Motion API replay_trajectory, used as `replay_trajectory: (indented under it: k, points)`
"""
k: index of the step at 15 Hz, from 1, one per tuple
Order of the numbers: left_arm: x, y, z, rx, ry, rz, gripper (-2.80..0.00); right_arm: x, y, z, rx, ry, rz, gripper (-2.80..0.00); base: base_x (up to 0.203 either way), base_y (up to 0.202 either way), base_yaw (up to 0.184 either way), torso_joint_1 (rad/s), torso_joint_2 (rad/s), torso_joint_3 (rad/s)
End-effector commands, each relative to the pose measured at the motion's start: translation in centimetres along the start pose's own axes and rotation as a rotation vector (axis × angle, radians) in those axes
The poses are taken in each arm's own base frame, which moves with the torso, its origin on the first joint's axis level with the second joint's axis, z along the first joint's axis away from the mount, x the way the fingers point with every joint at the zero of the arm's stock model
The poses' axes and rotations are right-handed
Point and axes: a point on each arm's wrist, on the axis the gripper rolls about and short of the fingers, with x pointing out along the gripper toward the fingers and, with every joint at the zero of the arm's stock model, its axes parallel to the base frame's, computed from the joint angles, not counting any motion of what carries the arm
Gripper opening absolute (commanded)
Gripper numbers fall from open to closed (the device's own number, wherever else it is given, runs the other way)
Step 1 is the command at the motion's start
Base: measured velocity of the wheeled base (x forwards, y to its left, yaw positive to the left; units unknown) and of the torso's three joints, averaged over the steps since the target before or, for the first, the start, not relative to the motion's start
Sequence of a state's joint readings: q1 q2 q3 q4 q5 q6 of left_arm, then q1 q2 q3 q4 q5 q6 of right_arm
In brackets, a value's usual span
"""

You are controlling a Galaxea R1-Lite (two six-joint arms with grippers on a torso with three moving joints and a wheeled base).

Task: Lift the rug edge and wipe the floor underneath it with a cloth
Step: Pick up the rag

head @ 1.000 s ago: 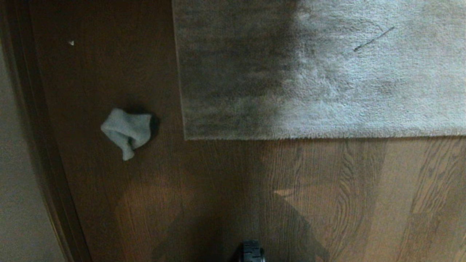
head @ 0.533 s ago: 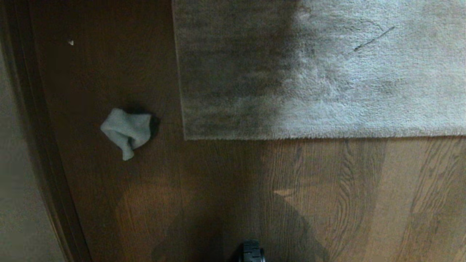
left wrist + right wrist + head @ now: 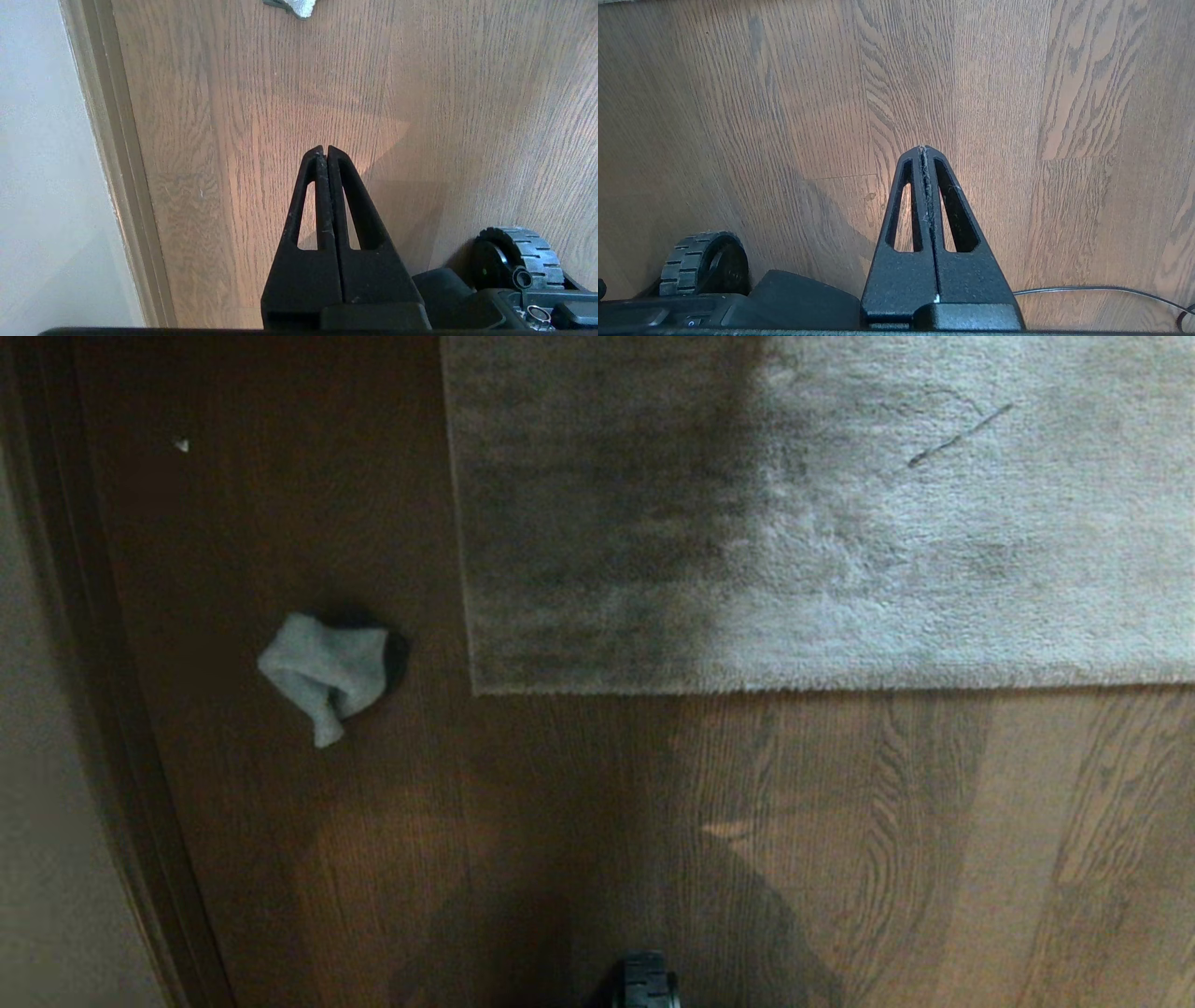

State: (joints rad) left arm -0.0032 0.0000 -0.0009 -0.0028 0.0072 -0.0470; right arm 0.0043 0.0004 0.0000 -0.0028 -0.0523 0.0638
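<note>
Head view compared against the two preceding frames: no change. The rug (image 3: 822, 513) lies flat, its near edge and near-left corner in the same place; the cloth (image 3: 325, 674) sits crumpled on the floor (image 3: 579, 821) to the left of that corner, clear of the rug and not touching it, and has not shifted. A pale speck (image 3: 182, 445) on the floor farther back is likewise unmoved. Camera framing is identical, so base and torso appear stationary.

Left gripper (image 3: 323, 149): fingers pressed together, nothing between them, hanging above bare floor beside the baseboard (image 3: 117, 154). The cloth's lower tip just shows at the far margin of the left wrist view, well ahead of the gripper. A base wheel (image 3: 518, 256) is visible alongside.

Right gripper (image 3: 924, 149): also closed tight and empty, over bare planks, with a thin cable (image 3: 1087, 289) trailing on the floor nearby. Neither arm appears in the head view.

Judgement: task not yet begun. Rug edge is unlifted, cloth unpicked, nothing wiped. The stillness suggests a parked starting pose. The left arm is the better placed for the cloth, the right for the rug edge; either gripper must open before it can take anything.
</note>
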Motion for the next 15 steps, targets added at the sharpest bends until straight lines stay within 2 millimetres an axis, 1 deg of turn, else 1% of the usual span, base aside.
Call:
replay_trajectory:
  k: [1, 5, 6, 8, 10, 12, 15]
  points:
    - [0.0, 0.0, 0.0, -0.001, -0.001, 0.001, -2.8, 0.0, 0.0, 0.0, -0.001, -0.001, 0.001, -2.8, 0.0, 0.0, 0.0, 0.0, 0.0, 0.0]
    - [0.0, 0.0, 0.1, -0.006, -0.005, 0.002, -2.8, 0.0, 0.0, 0.0, 0.001, -0.001, 0.001, -2.8, 0.0, 0.0, 0.0, 0.0, 0.0, 0.0]
    - [-0.2, 0.0, 0.7, -0.021, -0.026, 0.002, -2.8, 0.0, 0.0, 0.0, 0.001, -0.001, 0.001, -2.8, 0.0, 0.0, 0.0, 0.0, 0.0, 0.0]
    - [-0.6, -0.1, 2.2, -0.045, -0.067, -0.003, -2.8, 0.0, 0.0, 0.0, 0.0, -0.001, 0.001, -2.8, 0.0, 0.0, 0.0, 0.0, 0.0, 0.0]
    - [-0.4, -0.2, 3.8, -0.046, -0.058, -0.012, -2.8, 0.0, 0.0, 0.0, -0.001, -0.001, 0.001, -2.8, 0.0, 0.0, 0.0, 0.0, 0.0, 0.0]
    - [0.4, -0.3, 5.7, -0.046, -0.009, -0.031, -2.8, 0.0, 0.0, 0.0, -0.001, -0.001, 0.001, -2.8, 0.0, 0.0, 0.0, 0.0, 0.0, 0.0]
    - [2.5, -0.6, 8.7, -0.043, 0.071, -0.062, -2.8, 0.0, 0.0, 0.0, 0.0, -0.001, 0.001, -2.8, 0.0, 0.0, 0.0, 0.0, 0.0, 0.0]
